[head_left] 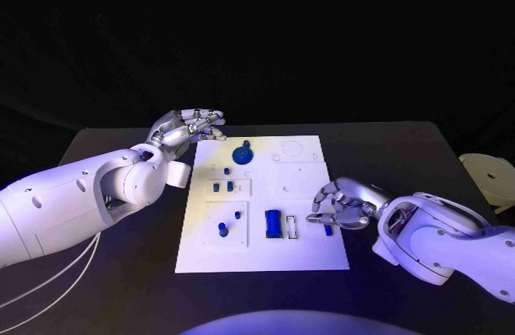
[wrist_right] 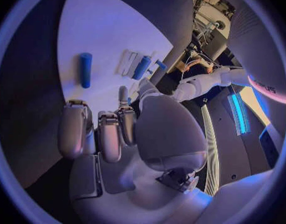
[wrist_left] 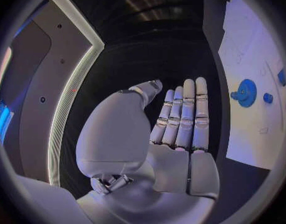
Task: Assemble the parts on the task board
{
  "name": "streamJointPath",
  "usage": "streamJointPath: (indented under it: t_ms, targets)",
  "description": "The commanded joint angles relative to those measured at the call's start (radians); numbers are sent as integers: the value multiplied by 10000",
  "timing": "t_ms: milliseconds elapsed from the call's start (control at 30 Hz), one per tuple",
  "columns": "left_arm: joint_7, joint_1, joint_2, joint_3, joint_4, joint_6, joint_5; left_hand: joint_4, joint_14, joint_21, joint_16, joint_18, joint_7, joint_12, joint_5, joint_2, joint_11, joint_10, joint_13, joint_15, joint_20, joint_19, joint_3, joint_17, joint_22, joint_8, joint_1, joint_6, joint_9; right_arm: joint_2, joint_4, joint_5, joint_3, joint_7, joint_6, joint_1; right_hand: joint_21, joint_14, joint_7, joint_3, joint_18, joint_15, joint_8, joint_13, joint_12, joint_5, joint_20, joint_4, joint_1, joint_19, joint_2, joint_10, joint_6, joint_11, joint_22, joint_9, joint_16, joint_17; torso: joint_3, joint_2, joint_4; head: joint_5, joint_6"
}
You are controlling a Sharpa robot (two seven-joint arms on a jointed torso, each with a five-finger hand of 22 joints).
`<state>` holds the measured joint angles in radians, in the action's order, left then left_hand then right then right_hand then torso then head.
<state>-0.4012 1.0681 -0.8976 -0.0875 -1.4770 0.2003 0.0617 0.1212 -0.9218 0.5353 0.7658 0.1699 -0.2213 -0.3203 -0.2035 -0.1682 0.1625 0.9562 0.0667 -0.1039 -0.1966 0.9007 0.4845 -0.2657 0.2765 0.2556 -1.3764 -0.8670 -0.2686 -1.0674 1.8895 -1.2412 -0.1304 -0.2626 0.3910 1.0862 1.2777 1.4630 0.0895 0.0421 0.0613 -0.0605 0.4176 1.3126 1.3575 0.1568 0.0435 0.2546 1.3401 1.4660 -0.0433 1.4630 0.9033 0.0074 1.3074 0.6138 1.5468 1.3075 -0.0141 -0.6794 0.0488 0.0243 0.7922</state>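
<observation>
Task board (head_left: 306, 246): white rectangular plate at mid-table, shallow outlined recesses across its face. Right hand (head_left: 341, 205) hovers over the board's near right edge, fingers curled inward; cannot tell whether anything is pinched. Just beside it on the board, a blue cylinder lying flat and a small blue peg (head_left: 328, 230). Toward the board's near left, two short blue pegs (head_left: 223, 229); further up, small blue pieces (head_left: 226, 187). At the board's far left, a round blue gear (head_left: 243, 155). Left hand (head_left: 189, 127) sits off the board's far left corner, fingers straight, together, holding nothing.

dim surroundings — violet-lit, fisheye-bent edges
</observation>
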Motion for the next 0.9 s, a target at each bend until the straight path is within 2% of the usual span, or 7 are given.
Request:
streamJointPath:
  t_ms: [33, 233, 433, 600, 767, 900]
  targets:
    - [-56, 4, 16, -2, -16, -142, 36, -37, 80, -30, 43, 109, -21, -49, -20, 54, 4, -93, 13, 20, -28, 37, 5, 10, -10, 40, -22, 88, 15, -257, 32, 490, -11, 619, 183, 37, 34, 929, 16, 60, -89, 76, -69, 1031, 141, 87, 79, -93, 260, 181, 48, 72, 64, 51, 1919, -8, -14, 1917, 10, 22, 34, -65, -41]
    - [-55, 4, 25, 17, -14, -164, 36, -37, 80, -30, 43, 109, -21, -49, -20, 54, 4, -93, 13, 20, -28, 37, 5, 10, -10, 40, -22, 88, 15, -583, 107, -827, -24, 129, -106, -29, 69, 920, 23, 32, -92, 85, -201, 998, 98, -66, 103, 79, 150, 193, 23, 50, 197, 58, 1929, -53, -28, 1882, -5, 31, 76, -168, -54]
    - [-50, 4, 35, 27, -24, -185, 36, -37, 80, -30, 43, 109, -21, -49, -20, 54, 4, -93, 13, 20, -28, 37, 5, 10, -10, 40, -22, 88, 15, -690, 62, -1865, -37, -394, -309, -232, 126, 916, 32, -39, -101, 93, -447, 936, 13, -204, 119, 301, 10, 211, -21, 23, 354, 66, 1945, -191, -34, 1871, 12, 34, 58, -278, -67]
    - [-49, 4, 29, 31, -29, -191, 36, -37, 80, -30, 43, 109, -21, -49, -20, 54, 4, -93, 13, 20, -28, 37, 5, 10, -10, 40, -22, 88, 15, -533, -35, -2357, -42, -816, -393, -413, 158, 919, 25, -132, -107, 94, -562, 937, 11, -295, 124, 354, -152, 224, -44, 39, 512, 64, 1954, -254, -30, 1887, -2, 25, 45, -292, -43]
    - [-47, 4, 12, 32, -42, -194, 36, -37, 80, -30, 43, 109, -21, -49, -20, 54, 4, -93, 13, 20, -28, 37, 5, 10, -10, 40, -22, 88, 15, -357, -173, -2670, -44, -1171, -494, -537, 157, 919, 16, -190, -106, 90, -612, 934, 5, -339, 123, 362, -261, 225, -38, 43, 593, 58, 1954, -277, -31, 1884, 6, 18, 24, -280, -23]
    - [-44, 4, -16, 33, -53, -187, 36, -37, 80, -30, 43, 109, -21, -49, -20, 54, 4, -93, 13, 20, -28, 37, 5, 10, -10, 40, -22, 88, 15, -273, -262, -2855, -44, -1354, -544, -590, 171, 920, 9, -248, -108, 86, -652, 937, 7, -368, 122, 366, -366, 231, -30, 50, 654, 53, 1958, -291, -30, 1888, 4, 14, 49, -268, -6]
